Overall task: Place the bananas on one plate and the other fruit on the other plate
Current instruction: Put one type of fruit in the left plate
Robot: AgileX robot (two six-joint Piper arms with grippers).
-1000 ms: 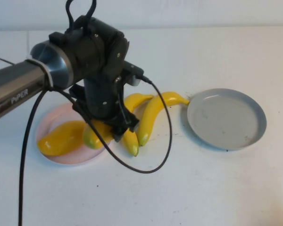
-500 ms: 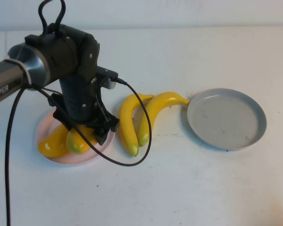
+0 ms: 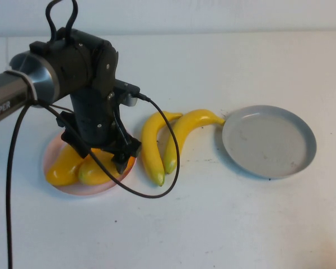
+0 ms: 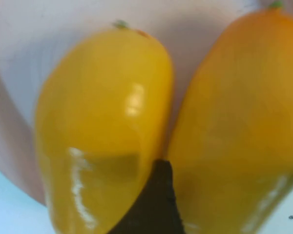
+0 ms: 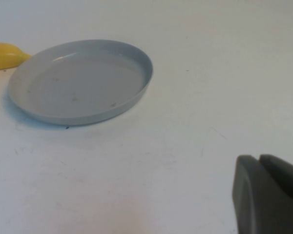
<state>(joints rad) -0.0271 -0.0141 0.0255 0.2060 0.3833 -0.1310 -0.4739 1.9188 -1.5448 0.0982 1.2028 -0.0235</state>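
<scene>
Two orange-yellow mangoes, the other fruit, lie side by side on the pale pink plate [image 3: 51, 150]: one at the left [image 3: 60, 169], one at the right [image 3: 96, 174]. My left gripper [image 3: 101, 152] is open and points down over the right mango [image 4: 239, 122], straddling it. One dark finger [image 4: 150, 204] stands in the gap between the two mangoes. Two bananas [image 3: 149, 147] [image 3: 182, 133] lie on the table between the plates. The grey-blue plate [image 3: 269, 140] holds nothing. My right gripper [image 5: 268, 195] is shut, low over bare table near the grey-blue plate [image 5: 83, 80].
A black cable [image 3: 168, 168] loops from the left arm down in front of the bananas. One banana's tip [image 5: 2, 54] touches the grey-blue plate's rim. White table surrounds everything.
The left arm carried the second mango left to the pink plate. Its jaws then widened and the mango settled beside the first. The bananas and right gripper did not move.
</scene>
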